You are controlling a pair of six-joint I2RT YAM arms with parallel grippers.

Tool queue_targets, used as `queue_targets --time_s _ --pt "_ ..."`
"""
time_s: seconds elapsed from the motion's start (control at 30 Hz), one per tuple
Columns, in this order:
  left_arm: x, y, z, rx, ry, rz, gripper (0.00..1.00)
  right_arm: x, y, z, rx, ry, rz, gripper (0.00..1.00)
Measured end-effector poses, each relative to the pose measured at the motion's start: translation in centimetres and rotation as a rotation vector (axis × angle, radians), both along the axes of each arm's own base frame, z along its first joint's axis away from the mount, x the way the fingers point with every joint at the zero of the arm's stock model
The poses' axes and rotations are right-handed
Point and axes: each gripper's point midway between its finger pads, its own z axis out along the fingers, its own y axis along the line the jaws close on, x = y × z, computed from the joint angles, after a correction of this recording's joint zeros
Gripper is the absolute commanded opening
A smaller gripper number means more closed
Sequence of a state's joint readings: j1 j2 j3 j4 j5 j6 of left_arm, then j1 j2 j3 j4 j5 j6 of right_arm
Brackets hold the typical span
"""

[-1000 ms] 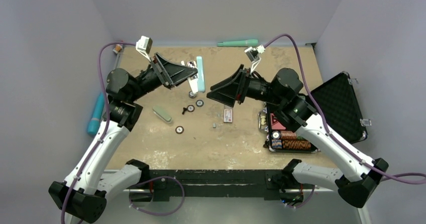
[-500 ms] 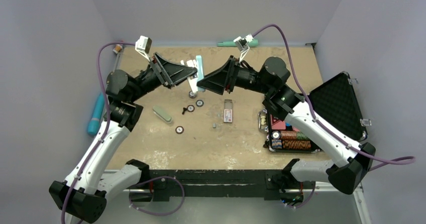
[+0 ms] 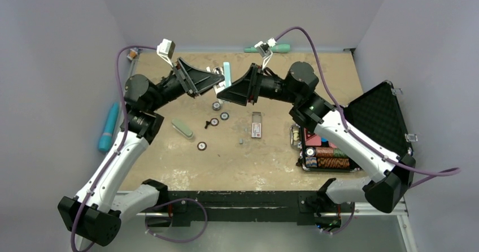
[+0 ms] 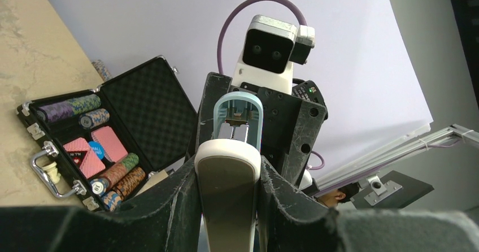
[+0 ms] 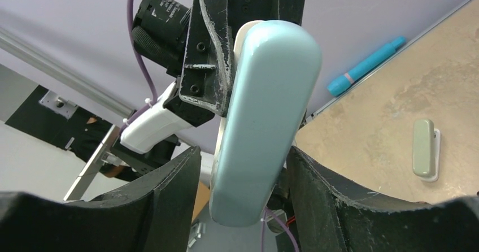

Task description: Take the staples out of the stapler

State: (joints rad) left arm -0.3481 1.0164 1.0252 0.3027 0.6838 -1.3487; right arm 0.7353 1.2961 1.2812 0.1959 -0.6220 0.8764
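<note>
Swinging in from the counter's [image 3: 254, 161] middle since a second ago, the right arm has carried the right gripper [image 3: 221, 94] back and leftward, right up to the stapler [image 3: 226, 74]. The left arm has barely shifted.

The left gripper [image 3: 217, 81] holds the stapler in the air above the back of the counter, well clear of the open poker chip case [image 3: 378, 119] on the right. Its jaws are clamped on the stapler's white base [image 4: 227, 190]. The right jaws are spread to either side of the light blue top cover [image 5: 265, 111]. A sliver of gap shows on one side, so they look not yet closed on it.

By my reading the task is in its early middle. The stapler is picked up and presented and the second gripper is in place, but the staples themselves have still to come out. No loose strip of staples is visible anywhere.

From the left wrist, the blue cover stands hinged up away from the white base, its rounded end uppermost. The metal staple rail [image 4: 237, 119] shows inside it. Whether that rail holds staples is too small to tell.
</note>
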Motion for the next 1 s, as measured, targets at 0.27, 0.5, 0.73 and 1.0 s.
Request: queue_targets --time_s 0.27,0.5,0.73,1.0 --pt "0.3 -0.3 0.1 0.012 -0.016 -0.015 0.00 -0.3 1.0 -0.4 -0.002 0.024 0.033 0.18" --pt "0.1 -0.3 0.6 0.028 -0.071 -0.010 0.84 -0.4 1.0 -0.1 0.009 0.050 0.042 0.00" --pt "-0.4 0.2 -0.5 0.087 -0.027 0.017 1.00 -0.3 1.1 -0.9 -0.018 0.051 0.039 0.00" --pt "0.7 4.5 -4.4 0.349 0.138 0.306 1.00 1.0 0.9 -1.8 -0.095 0.069 -0.039 0.00"
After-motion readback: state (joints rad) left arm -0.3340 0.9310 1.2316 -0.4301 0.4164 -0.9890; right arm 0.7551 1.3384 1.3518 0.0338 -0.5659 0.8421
